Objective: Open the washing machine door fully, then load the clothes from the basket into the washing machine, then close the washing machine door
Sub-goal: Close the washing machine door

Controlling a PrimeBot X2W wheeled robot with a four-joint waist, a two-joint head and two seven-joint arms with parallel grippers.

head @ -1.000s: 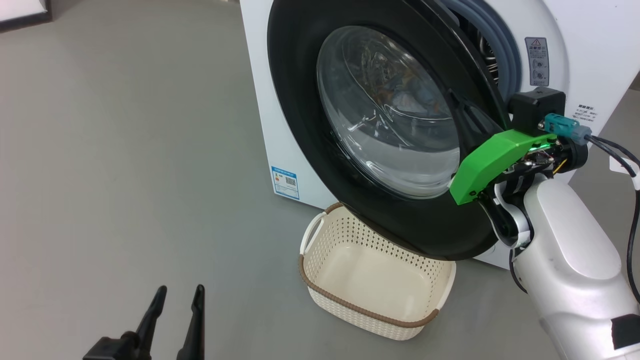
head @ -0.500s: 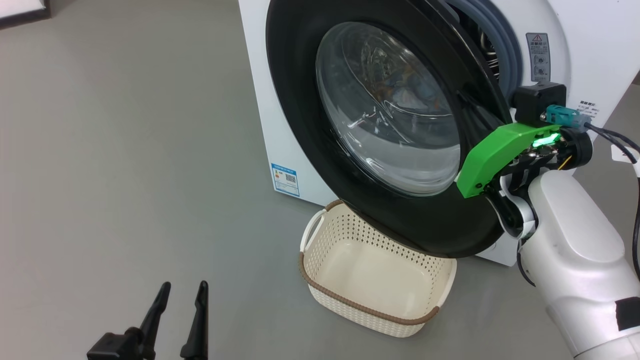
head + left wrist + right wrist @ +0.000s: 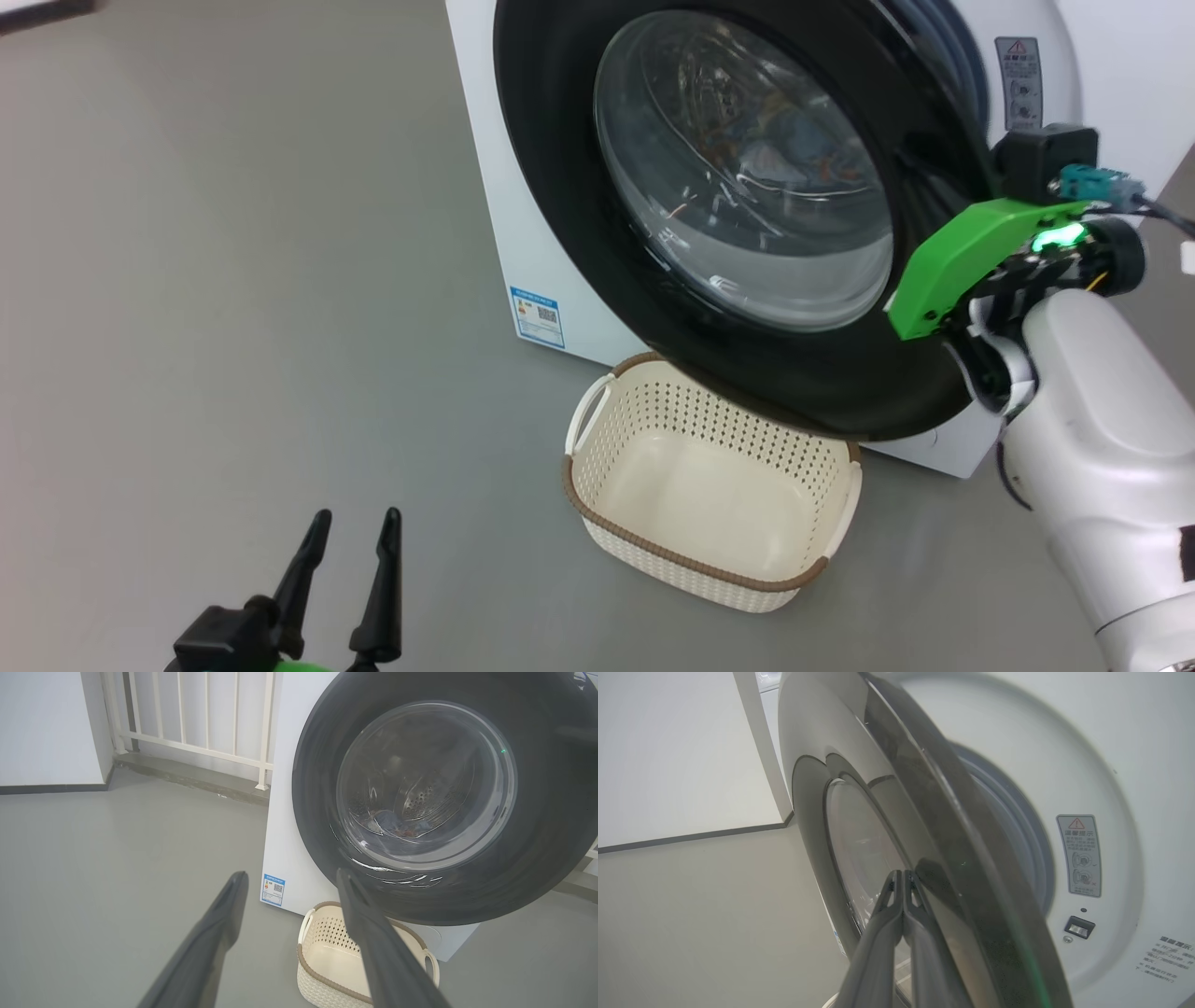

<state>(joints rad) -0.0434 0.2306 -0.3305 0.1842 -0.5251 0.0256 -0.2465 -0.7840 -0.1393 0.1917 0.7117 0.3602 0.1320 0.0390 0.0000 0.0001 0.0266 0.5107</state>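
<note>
Black right end effector (image 3: 903, 873), pinched together, touches the washing machine door (image 3: 541, 140).

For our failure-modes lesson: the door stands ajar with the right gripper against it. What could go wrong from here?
1. The shut right gripper meets the glossy washing machine door with bare fingertips only; they might slide off.
2. The door's lower edge hangs over the basket's far rim and may clip it.
3. The gasket is exposed; a weak push might not latch.
</note>
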